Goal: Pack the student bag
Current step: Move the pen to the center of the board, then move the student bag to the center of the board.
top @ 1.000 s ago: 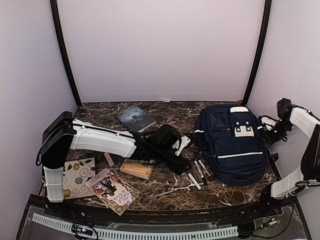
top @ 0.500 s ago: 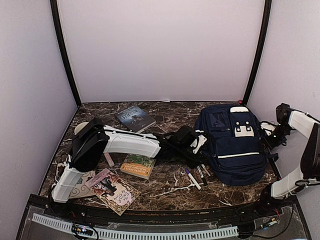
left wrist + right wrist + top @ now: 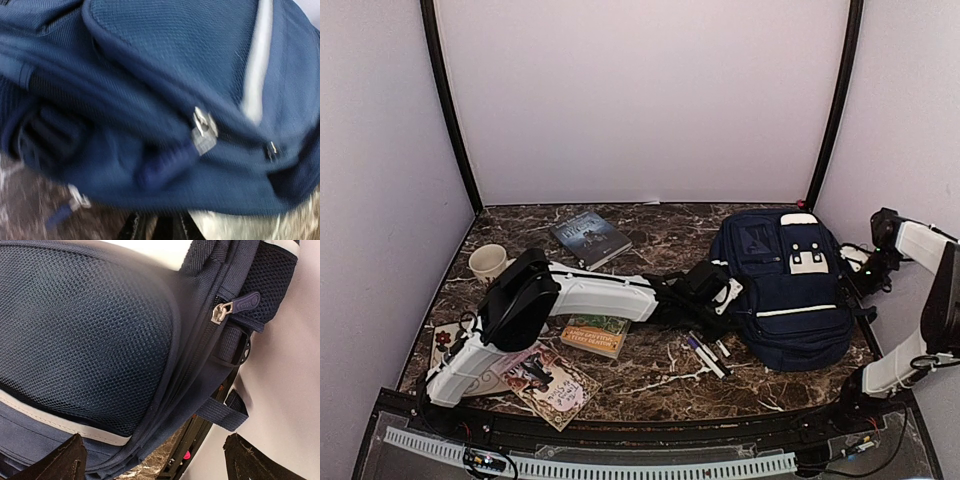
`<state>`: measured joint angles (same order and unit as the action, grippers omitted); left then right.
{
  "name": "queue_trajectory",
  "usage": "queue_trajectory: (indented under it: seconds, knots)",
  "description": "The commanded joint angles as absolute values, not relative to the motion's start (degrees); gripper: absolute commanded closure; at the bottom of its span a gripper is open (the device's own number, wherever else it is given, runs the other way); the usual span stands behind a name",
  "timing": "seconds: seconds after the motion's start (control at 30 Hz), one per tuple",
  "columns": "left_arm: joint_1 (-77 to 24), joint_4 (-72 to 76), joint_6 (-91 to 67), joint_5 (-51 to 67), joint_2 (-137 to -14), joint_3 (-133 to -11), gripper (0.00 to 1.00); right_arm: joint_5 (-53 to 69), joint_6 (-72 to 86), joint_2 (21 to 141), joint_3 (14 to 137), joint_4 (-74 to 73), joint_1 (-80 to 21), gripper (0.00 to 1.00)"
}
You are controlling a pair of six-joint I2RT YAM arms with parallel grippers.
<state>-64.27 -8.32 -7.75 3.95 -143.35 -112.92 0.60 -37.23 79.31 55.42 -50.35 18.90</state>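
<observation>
The student bag [image 3: 785,290] is a navy backpack with thin white stripes, lying on the right of the marble table. My left gripper [image 3: 725,295] reaches across to the bag's left side. In the blurred left wrist view the bag [image 3: 150,100] fills the frame, with a silver zipper pull [image 3: 205,131] in the middle. Only the dark roots of my left fingers [image 3: 135,231] show at the bottom edge, close together, so their state is unclear. My right gripper [image 3: 155,462] stands open at the bag's right edge [image 3: 90,340], its fingertips [image 3: 62,460] wide apart, beside a zipper pull [image 3: 222,311].
A dark book [image 3: 590,236] lies at the back. An orange-and-green book [image 3: 595,337], a pink book [image 3: 545,378] and a floral notebook [image 3: 445,340] lie at the front left. A cream cup [image 3: 488,262] stands left. Markers [image 3: 705,355] lie by the bag. The right wall is close.
My left arm has swung right from the table's middle to the bag's left side, uncovering the cup, and its jaws have narrowed. The right gripper has barely moved.
</observation>
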Motion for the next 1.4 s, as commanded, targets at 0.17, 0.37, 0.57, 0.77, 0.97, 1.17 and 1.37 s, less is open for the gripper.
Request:
queue_trajectory:
  seconds: [0.17, 0.37, 0.57, 0.77, 0.97, 1.17, 1.37]
  knots:
    - [-65.8, -7.1, -4.4, 5.1, -127.7, -86.7, 0.78, 0.5, -36.6, 78.2, 52.9, -49.7, 19.2, 0.04]
    - [-65.8, -6.6, -3.9, 3.2, -123.4, -80.0, 0.77, 9.7, -38.7, 80.0, 58.7, -60.2, 19.2, 0.00]
    - [-65.8, -6.8, -3.6, 1.6, -121.2, -83.8, 0.67, 3.6, -33.1, 83.6, 57.3, -53.3, 20.7, 0.00]
    - [-65.8, -5.7, -3.4, 1.4, -117.2, -85.4, 0.51, 8.1, -34.3, 92.9, 57.6, -57.5, 22.9, 0.00]
    - [-65.8, -3.8, -4.3, -0.7, -115.9, -84.1, 0.45, 21.6, -35.9, 97.4, 57.9, -61.4, 18.3, 0.00]
    - [-65.8, -4.8, -5.3, -5.3, -113.2, -83.4, 0.43, 21.7, -28.8, 100.0, 62.1, -57.6, 6.7, 0.00]
    - [-65.7, -9.8, -6.2, -13.2, -108.3, -81.5, 0.33, 18.5, -26.2, 101.3, 65.7, -56.9, 5.5, 0.00]
